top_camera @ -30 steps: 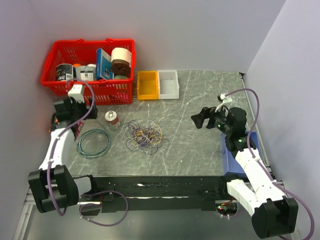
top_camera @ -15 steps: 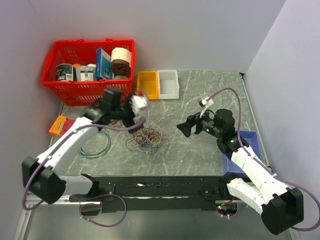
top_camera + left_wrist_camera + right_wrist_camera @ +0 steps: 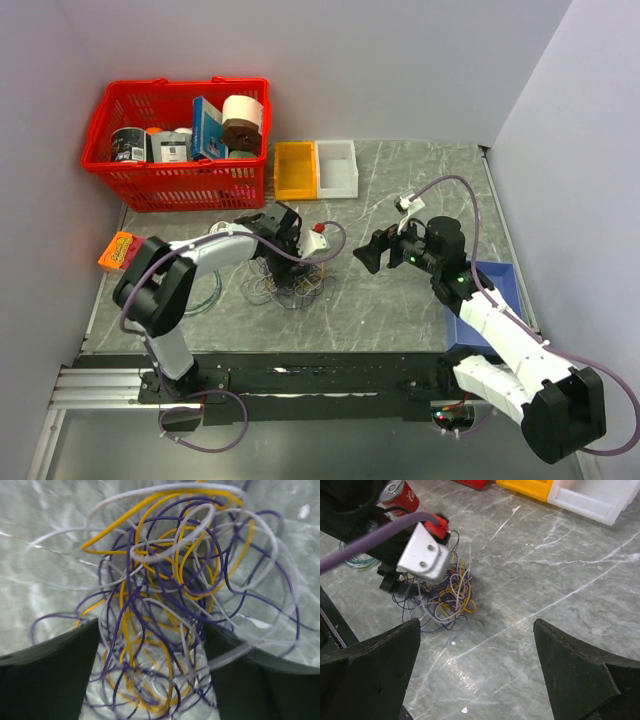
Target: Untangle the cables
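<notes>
At the left wrist view's centre, the open left gripper (image 3: 152,647) is straddling the tangled purple, yellow and white wire cables (image 3: 175,580), apparently seeking one loop to pinch; the right gripper (image 3: 477,647) is idling open.

A bare stretch of the marble table (image 3: 420,190) is seen between the cables (image 3: 290,278) and the right gripper (image 3: 366,257), whose jaws are spread wide, so the heap can be reached freely from its right side. The heap's left side and top are covered by the left arm (image 3: 215,247), with the left gripper (image 3: 150,627) spread wide over the wires and a soda can (image 3: 400,495) beyond it. The far edge is lined by a red basket (image 3: 185,185), a yellow bin (image 3: 296,170) and a white bin (image 3: 337,167), all well apart from the heap.
</notes>
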Controlling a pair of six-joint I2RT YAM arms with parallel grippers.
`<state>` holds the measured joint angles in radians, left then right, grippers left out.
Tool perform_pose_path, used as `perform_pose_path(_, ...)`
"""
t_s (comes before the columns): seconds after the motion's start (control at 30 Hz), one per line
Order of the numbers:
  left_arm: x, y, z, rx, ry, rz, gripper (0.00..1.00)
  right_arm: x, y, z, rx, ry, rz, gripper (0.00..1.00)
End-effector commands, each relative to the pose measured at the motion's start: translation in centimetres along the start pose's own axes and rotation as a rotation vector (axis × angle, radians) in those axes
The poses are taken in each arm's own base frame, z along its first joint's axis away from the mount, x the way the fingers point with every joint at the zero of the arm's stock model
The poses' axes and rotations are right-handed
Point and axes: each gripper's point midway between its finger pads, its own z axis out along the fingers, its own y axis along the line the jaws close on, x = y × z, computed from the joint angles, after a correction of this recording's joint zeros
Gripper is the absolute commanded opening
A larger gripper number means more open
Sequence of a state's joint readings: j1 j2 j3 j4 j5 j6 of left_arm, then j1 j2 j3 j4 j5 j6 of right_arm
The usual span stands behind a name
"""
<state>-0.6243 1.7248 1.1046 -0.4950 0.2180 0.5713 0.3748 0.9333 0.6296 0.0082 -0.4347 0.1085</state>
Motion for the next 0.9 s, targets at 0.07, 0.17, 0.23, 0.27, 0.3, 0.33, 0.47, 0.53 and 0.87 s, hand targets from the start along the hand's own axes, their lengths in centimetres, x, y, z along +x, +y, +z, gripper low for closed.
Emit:
perform_pose_path(0.07, -3.5, 1.2, -1.4, -0.013, -0.086, 0.003, 0.22, -1.9, -0.1, 0.5, 0.005, -0.045, -0.042, 1.00)
perform_pose_path(0.17, -6.8, 1.5, -4.0, -0.024, -0.194, -0.007, 0.01, -2.4, 0.2, 0.5, -0.006, -0.055, -0.041, 1.00)
perform_pose_path(0.23, -9.7, 1.4, -6.5, -0.013, -0.291, -0.011, 0.01, -2.7, 0.3, 0.5, -0.010, -0.060, -0.039, 1.00)
perform_pose_path(0.27, -11.2, 1.4, -8.6, -0.025, -0.347, 0.000, 0.01, -2.9, 0.4, 0.4, -0.009, -0.064, -0.039, 1.00)
perform_pose_path(0.3, -12.3, 1.3, -10.0, -0.022, -0.388, -0.002, 0.01, -3.1, 0.4, 0.3, -0.005, -0.069, -0.036, 1.00)
perform_pose_path(0.33, -14.5, 1.6, -12.4, -0.031, -0.457, 0.013, 0.01, -3.1, 0.4, 0.3, -0.006, -0.070, -0.035, 1.00)
perform_pose_path(0.47, -18.3, 2.4, -18.7, -0.049, -0.555, -0.036, 0.01, -4.3, 0.7, -0.5, 0.002, -0.106, -0.031, 1.00)
perform_pose_path(0.53, -20.2, 2.8, -22.0, -0.065, -0.619, -0.036, 0.01, -5.2, 1.1, -1.0, -0.008, -0.128, -0.038, 1.00)
perform_pose_path(0.87, -17.6, 3.1, -19.3, -0.089, -0.552, -0.067, 0.01, -9.7, 4.3, -6.7, -0.053, -0.299, -0.234, 1.00)
